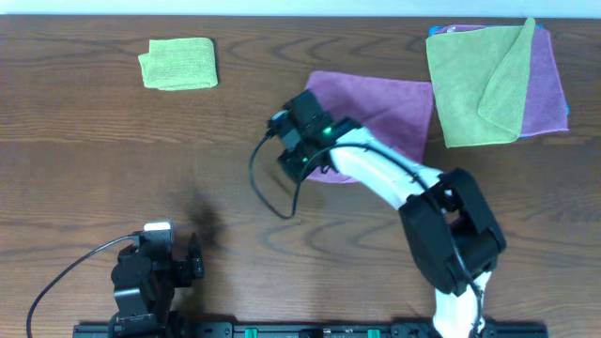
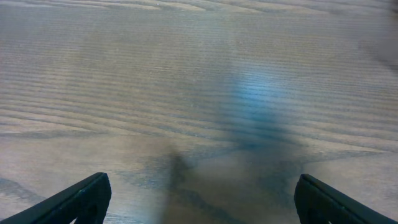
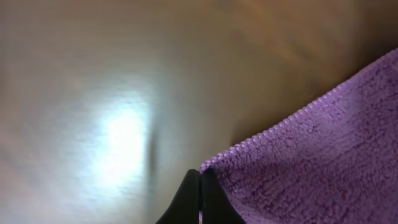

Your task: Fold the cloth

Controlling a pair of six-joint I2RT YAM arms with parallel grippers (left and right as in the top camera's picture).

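Note:
A purple cloth [image 1: 394, 108] lies on the wooden table right of centre. My right gripper [image 1: 302, 160] is over its near left corner. In the right wrist view the two fingers [image 3: 200, 186] are pressed together at the corner of the purple cloth [image 3: 311, 162], with its edge pinched between them. My left gripper [image 1: 150, 272] rests at the near left edge of the table, far from the cloth. In the left wrist view its fingers [image 2: 199, 199] are wide apart over bare wood.
A folded green cloth [image 1: 178, 63] lies at the far left. A stack of a green cloth [image 1: 479, 84] on a purple cloth [image 1: 549, 89] lies at the far right. A black cable [image 1: 268, 183] loops beside the right arm.

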